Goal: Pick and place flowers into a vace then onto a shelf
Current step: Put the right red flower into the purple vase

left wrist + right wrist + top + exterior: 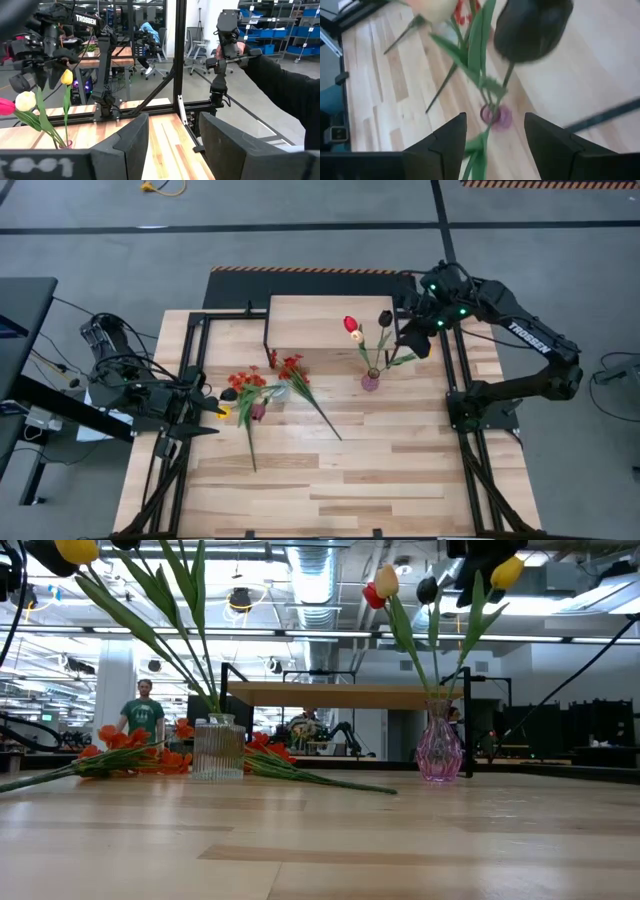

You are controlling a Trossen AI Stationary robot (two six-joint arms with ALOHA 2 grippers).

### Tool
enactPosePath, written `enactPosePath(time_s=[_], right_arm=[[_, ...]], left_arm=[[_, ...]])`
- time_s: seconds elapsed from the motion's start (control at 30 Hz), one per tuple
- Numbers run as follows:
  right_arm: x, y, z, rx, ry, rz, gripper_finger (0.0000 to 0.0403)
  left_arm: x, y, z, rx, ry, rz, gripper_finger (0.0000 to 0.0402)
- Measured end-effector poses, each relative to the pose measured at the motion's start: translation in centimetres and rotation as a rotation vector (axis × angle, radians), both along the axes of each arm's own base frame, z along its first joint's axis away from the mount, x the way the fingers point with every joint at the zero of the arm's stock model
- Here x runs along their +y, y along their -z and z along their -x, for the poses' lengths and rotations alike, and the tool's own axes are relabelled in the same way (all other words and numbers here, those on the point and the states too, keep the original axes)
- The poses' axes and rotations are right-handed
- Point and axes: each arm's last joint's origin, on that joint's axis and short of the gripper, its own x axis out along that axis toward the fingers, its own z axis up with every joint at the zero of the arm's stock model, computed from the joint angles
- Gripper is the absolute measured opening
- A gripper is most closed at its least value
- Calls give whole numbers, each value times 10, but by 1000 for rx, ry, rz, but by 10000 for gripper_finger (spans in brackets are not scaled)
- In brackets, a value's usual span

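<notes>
1. High view: pink vase (370,382) stands on the table (400,470) just in front of the shelf (310,320), with several tulips (352,326) in it. Right gripper (418,340) hovers beside the tulip heads. Left gripper (205,405) sits at the table's left edge, next to the loose red-orange flowers (270,385) lying flat by a clear glass vase (262,408). Judged partway: some stems are in the vase, more remain, and nothing is on the shelf yet.
2. Low view: pink vase (440,750) upright with red, cream, dark and yellow tulips; glass vase (219,748) holds leaning stems; orange sprays (130,755) lie on the table. Shelf (340,693) behind is bare.
3. Left wrist view: left fingers (127,145) apart, nothing between them; tulips (25,102) close by at the left edge.
4. Right wrist view: right fingers (450,140) apart, gripping nothing; a green stem (485,145) runs between them, vase mouth (495,116) just beyond, dark tulip (532,25) close by.
</notes>
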Motion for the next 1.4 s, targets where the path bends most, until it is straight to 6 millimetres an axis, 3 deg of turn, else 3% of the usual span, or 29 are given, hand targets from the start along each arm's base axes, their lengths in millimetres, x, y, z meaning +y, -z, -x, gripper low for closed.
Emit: enactPosePath(time_s=[0.23, 0.5, 0.73, 0.87, 1.4], right_arm=[[5, -19, 7, -7, 16, -7, 188], [11, -67, 13, -234, -8, 156, 180], [42, -89, 12, -410, -139, 216, 185], [65, -90, 10, -393, -155, 170, 181], [149, -60, -17, -91, -113, 21, 147]], left_arm=[[0, 0, 0, 0, 0, 0, 164], [0, 0, 0, 0, 0, -1, 164], [0, 0, 0, 2, 5, 6, 164], [0, 0, 0, 2, 5, 7, 164], [-1, 0, 0, 2, 15, 8, 164]])
